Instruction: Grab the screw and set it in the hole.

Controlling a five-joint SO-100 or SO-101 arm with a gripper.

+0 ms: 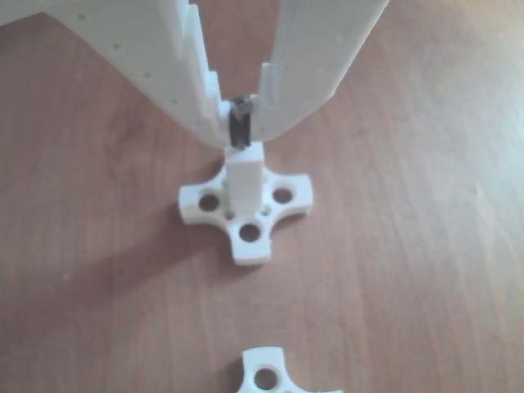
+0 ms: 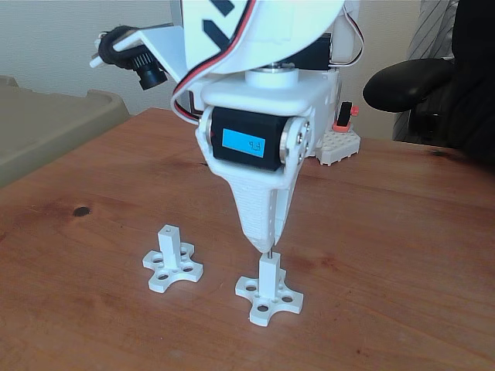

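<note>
The gripper [image 1: 240,123] pinches the screw [image 1: 240,131] by its shaft, jaws nearly closed. The screw hangs upright at twelve o'clock of the white post [image 2: 268,276], its tip at the hole [image 2: 268,259].

Arm upright, tool [image 2: 270,247] pointing down (2 fingers nearly closed)

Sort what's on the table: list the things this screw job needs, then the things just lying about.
In use:
- screw, pinched between the gripper fingers, right above the post
- white post with cross-shaped base; the hole is in its top end

Lying about:
- second white post with cross base, left in the fixed view
- white studded block at the back
- wooden table
</note>
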